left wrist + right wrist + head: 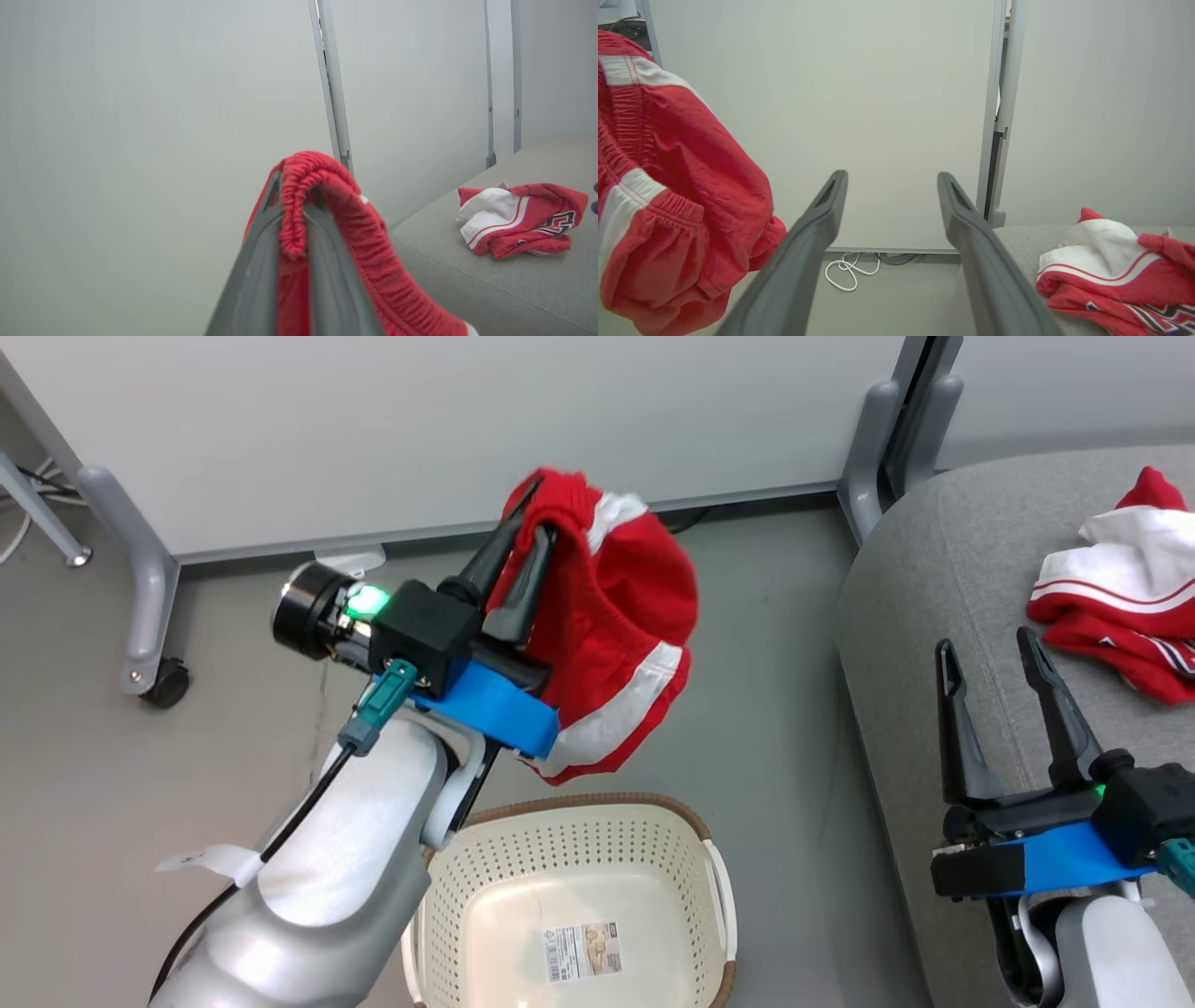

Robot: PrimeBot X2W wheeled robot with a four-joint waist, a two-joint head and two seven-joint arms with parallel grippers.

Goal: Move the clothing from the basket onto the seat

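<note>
Left gripper (539,511) is up over the floor, fingers pinched on the elastic waistband of the red shorts (625,635). The shorts hang from it above the far rim of the basket (579,801), left of the seat (915,616) and not touching it. 1 other garment (1116,607) lies crumpled on the seat. Right gripper (986,644) hovers over the seat's near edge, fingers spread wide, close to that garment but apart from it. I see the basket on the floor between my 2 arms, with a label (583,952) on its bottom.
</note>
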